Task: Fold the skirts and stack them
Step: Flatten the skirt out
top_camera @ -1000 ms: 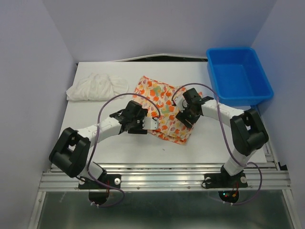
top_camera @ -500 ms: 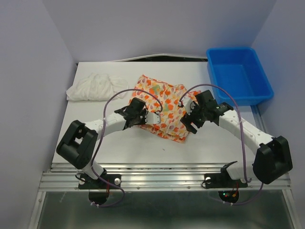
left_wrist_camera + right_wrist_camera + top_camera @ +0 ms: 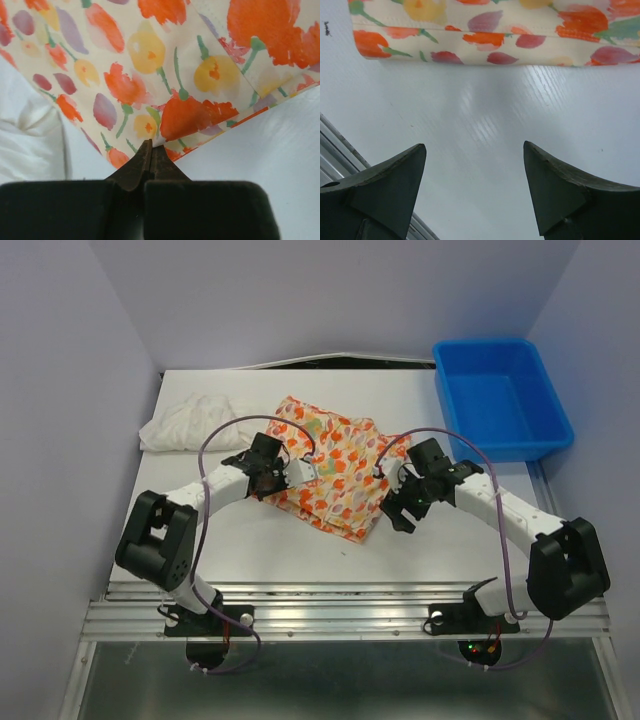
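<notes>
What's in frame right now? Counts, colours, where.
printed skirt: 1, cream with orange, red and yellow print, mid-table between the grippers
white skirt: 1, white, bunched at the table's back left
bin: 1, blue, back right corner
table: 1, white, under everything
left gripper: 1, black, shut on the printed skirt's left edge
right gripper: 1, black, open, over the table just off the printed skirt's right edge, not touching it
</notes>
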Motion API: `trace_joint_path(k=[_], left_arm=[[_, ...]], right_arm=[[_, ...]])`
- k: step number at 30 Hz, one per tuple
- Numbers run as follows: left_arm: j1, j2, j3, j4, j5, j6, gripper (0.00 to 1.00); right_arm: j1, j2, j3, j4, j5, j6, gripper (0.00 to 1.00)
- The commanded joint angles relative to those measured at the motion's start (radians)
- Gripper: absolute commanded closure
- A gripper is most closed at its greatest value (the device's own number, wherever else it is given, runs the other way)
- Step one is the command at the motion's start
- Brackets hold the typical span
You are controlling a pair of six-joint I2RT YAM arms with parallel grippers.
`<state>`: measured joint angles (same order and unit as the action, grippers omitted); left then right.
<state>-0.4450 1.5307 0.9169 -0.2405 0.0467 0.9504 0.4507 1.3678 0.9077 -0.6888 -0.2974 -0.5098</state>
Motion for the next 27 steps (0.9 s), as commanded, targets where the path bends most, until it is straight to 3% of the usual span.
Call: trace_joint_path(k=[1,8,15,19,27], left_arm=[[-0.003,0.089,-0.007,-0.063,0.048,-0.041,1.00],[0.040,0.200,0.057,-0.112,0.102,-0.073,1.00],[0.074,0.259,0.108,-0.181,0.176,-0.088,1.00],[0.080,0.260,0.109,-0.186,0.197,-0.096,0.95],[0.086,0.246,0.099,-0.183,0.223,-0.105,0.81]], right_arm=[[-0.006,-0.013,0.040,0.015,-0.121,-0.128,0.15],[0.019,-0.130,-0.045,0.127,-0.220,-0.399,0.13],[0.134,-0.289,-0.335,0.384,-0.157,-0.691,0.32],[0.210,-0.316,-0.429,0.534,-0.125,-0.685,0.34],[0.378,-0.219,-0.513,0.813,-0.013,-0.634,0.36]])
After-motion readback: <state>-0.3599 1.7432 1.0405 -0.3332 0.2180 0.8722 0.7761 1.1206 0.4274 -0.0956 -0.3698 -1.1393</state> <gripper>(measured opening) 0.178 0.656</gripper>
